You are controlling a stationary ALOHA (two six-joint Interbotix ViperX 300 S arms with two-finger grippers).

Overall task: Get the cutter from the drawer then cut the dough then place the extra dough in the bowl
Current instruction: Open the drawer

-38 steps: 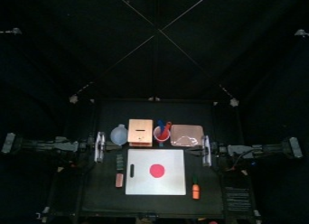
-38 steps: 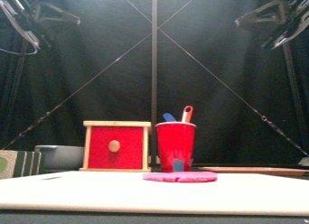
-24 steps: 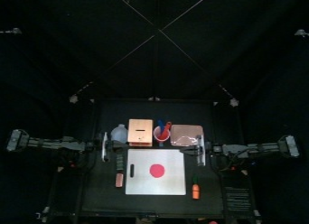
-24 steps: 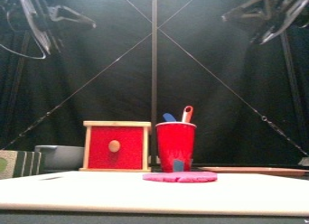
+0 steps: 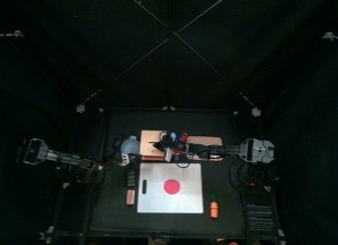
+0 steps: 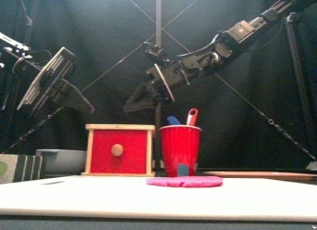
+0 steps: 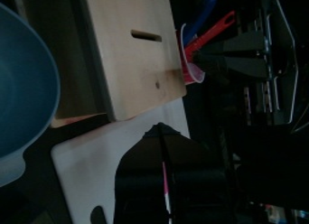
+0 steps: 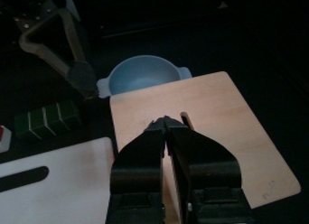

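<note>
Above the wooden box (image 8: 205, 128), my right gripper (image 8: 169, 126) hangs with both jaws pressed together and holds nothing. The box's red drawer front (image 6: 120, 150) is closed. The red dough (image 5: 171, 185) lies on the white board (image 5: 152, 200), and the blue-grey bowl (image 8: 143, 74) stands just beside the box. My left gripper (image 5: 123, 160) hovers at left; its opening I cannot tell.

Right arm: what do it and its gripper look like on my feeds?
The right arm is black and built of jointed segments, with a paler grey patch near one joint. The right gripper has two black jaws, broad at the base and tapering to a narrow tip.
</note>
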